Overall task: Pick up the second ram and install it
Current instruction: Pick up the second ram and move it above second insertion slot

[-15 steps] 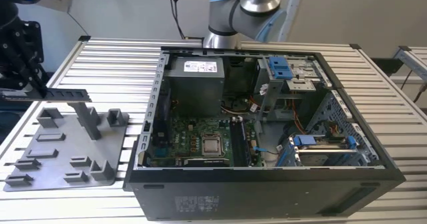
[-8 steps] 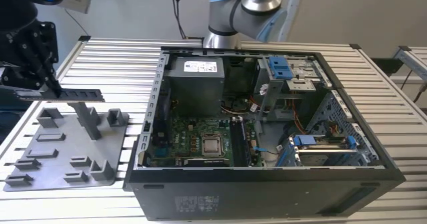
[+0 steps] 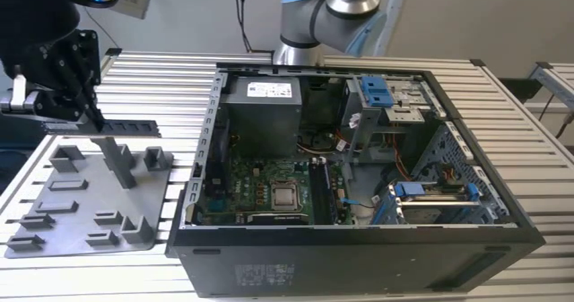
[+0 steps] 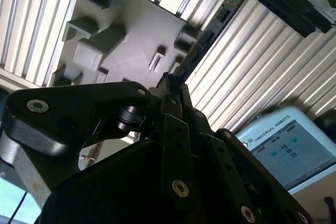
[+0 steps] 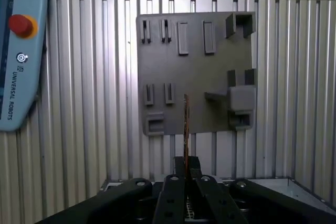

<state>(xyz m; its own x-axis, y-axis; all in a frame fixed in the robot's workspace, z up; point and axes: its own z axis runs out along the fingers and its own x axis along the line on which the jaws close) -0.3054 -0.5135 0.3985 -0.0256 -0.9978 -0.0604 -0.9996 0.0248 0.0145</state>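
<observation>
Second ram [image 3: 128, 127], a thin flat dark green-black memory board, sits pinched near its middle in the black gripper [image 3: 93, 122], clear above the grey plastic holder tray [image 3: 76, 204], beside the open black computer case [image 3: 359, 268], probably leaving its long edges free for seating.

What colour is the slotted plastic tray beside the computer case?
The slotted plastic tray is plain grey, clearest in the first wrist view.

Dark ram [image 3: 130, 126], black claw [image 3: 93, 122], grey holder [image 3: 63, 214]
</observation>
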